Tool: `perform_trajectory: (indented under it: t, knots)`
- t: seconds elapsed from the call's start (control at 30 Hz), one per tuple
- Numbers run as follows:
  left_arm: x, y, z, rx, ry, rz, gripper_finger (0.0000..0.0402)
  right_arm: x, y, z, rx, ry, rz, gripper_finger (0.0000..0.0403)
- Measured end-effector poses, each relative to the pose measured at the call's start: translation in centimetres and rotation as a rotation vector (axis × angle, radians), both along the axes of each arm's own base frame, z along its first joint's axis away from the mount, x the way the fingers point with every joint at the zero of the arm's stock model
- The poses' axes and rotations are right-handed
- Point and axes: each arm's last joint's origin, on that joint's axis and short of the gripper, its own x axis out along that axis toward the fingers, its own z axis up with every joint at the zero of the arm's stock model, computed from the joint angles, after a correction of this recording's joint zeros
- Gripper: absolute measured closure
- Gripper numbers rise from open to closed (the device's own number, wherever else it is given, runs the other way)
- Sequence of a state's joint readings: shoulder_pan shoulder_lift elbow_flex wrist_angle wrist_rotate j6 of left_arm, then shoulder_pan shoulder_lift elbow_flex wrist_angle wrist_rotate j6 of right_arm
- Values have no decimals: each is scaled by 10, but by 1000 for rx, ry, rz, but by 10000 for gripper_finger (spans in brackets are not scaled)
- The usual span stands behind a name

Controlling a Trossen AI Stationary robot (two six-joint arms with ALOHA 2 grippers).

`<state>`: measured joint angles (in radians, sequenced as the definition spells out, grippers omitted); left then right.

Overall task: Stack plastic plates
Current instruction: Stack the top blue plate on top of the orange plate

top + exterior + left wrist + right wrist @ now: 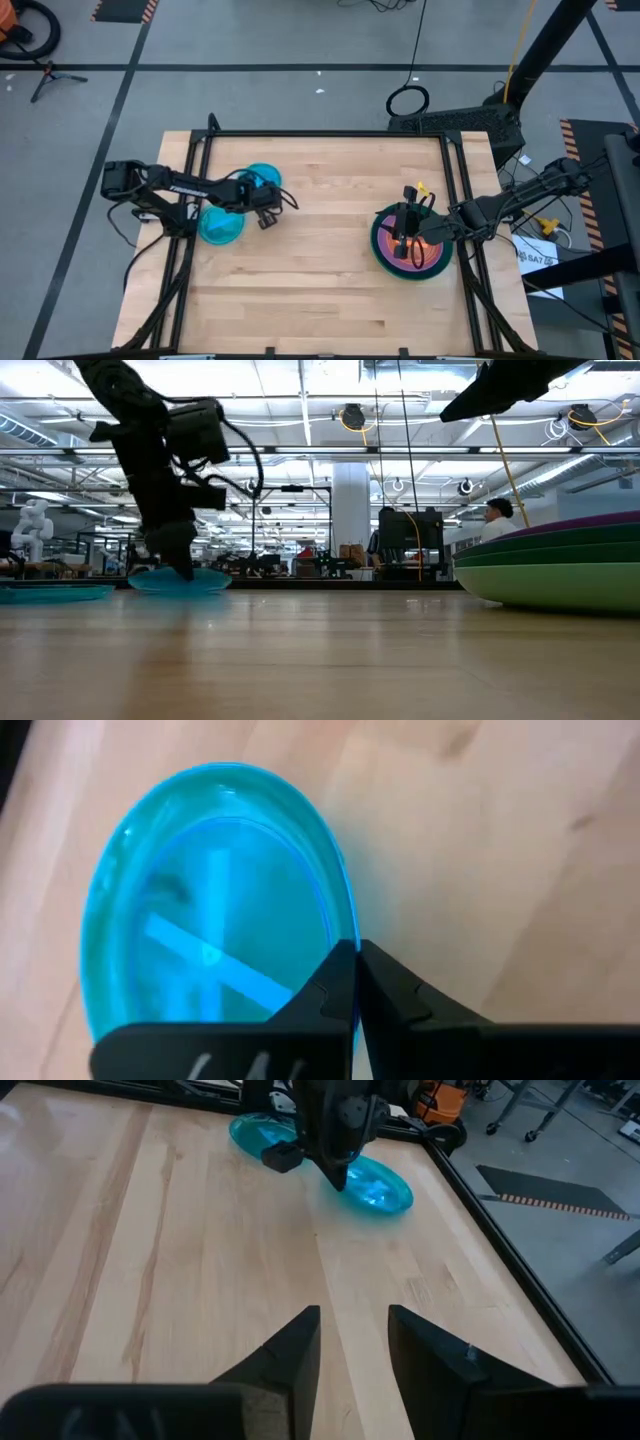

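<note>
The left gripper point(355, 982) pinched the rim of a cyan-blue plate point(215, 900) at the table's point(320, 280) left side, while the right gripper point(353, 1342) hung open above the stacked plates point(385, 255).

Evenly bright throughout, lit from overhead by long ceiling strip lights point(330, 375) across the hall. Only soft, faint shadows on the pale wooden desk point(320, 260). White streaks of glare reflected on the translucent round cyan-blue plastic plate point(215, 910). Near foreground of the low view soft, out of focus.
</note>
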<state>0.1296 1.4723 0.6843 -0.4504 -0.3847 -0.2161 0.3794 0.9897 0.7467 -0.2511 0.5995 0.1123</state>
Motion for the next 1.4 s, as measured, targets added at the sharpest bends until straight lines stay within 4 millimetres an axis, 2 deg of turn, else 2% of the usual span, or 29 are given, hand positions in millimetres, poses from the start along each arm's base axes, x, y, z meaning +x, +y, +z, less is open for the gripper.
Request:
perform_trajectory:
  t: [0.2, 0.5, 0.83, 0.97, 1.13, 1.23, 1.4]
  knots:
    - [17, -14, 19, 26, -43, -109, 394, 0, 0, 0, 0, 0, 0, 291]
    - [46, -47, 61, 80, -151, -331, 395, 5, 2, 3, 20, -57, 1, 291]
    - [64, -90, 105, 46, -297, -576, 396, 39, 16, -13, -42, -94, 42, 291]
    - [65, -104, 113, 17, -327, -656, 396, 51, 20, -14, -64, -156, 61, 281]
    - [65, -115, 116, 10, -356, -692, 396, 63, 25, -9, -69, -165, 89, 249]
    - [64, -118, 116, 9, -362, -701, 396, 72, 27, -8, -78, -148, 107, 233]
    - [65, -119, 117, 1, -379, -709, 396, 86, 33, -5, -90, -115, 241, 226]
